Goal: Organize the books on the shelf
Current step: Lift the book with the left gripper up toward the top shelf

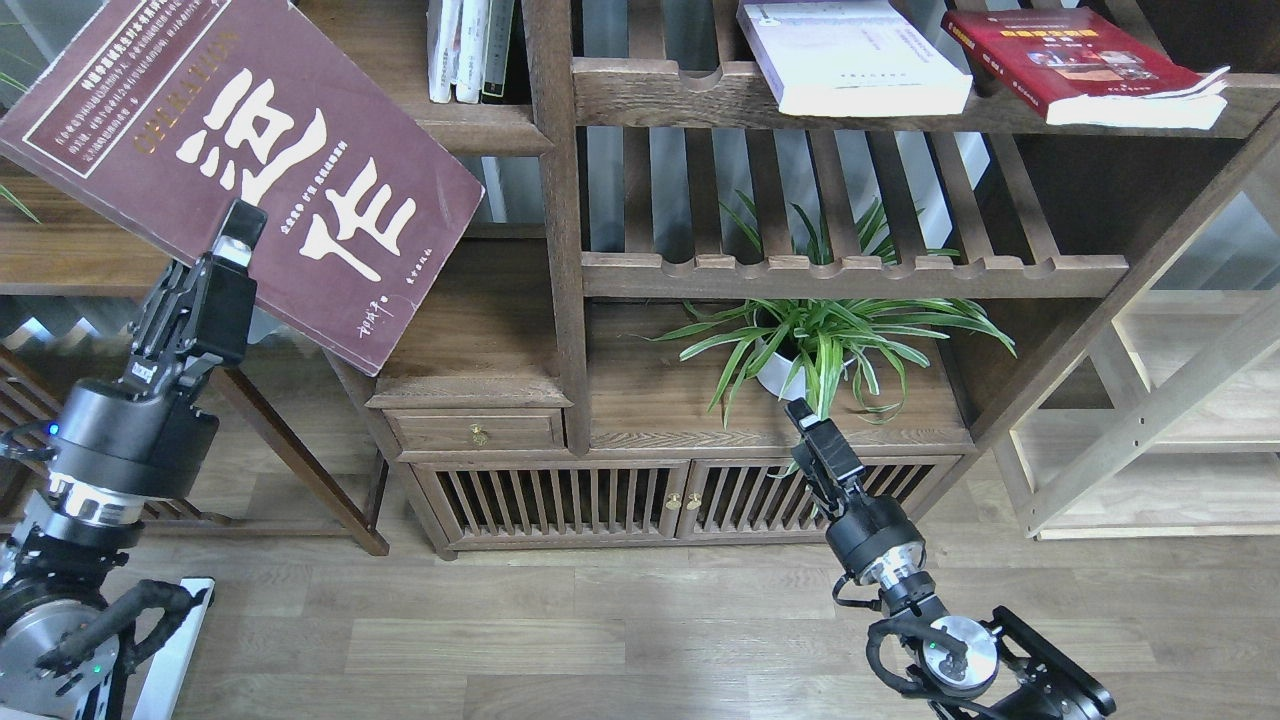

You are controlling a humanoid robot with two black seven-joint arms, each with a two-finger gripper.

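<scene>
My left gripper (240,232) is shut on the lower edge of the maroon-brown book (250,160) with big white Chinese characters. It holds the book tilted in the air, in front of the solid dark-walnut shelf (480,135) at the upper left. The thick white-lavender paperback (850,55) and the red book (1085,65) lie flat on the top slatted shelf at the right. My right gripper (808,420) is low, in front of the cabinet and the plant; its fingers look together and hold nothing.
Thin white-spined and black-spined books (470,50) stand on the walnut shelf. A potted spider plant (810,345) sits on the cabinet top (650,400). A lighter wooden rack (1180,420) stands at the right, and a dark side table (60,260) at the left.
</scene>
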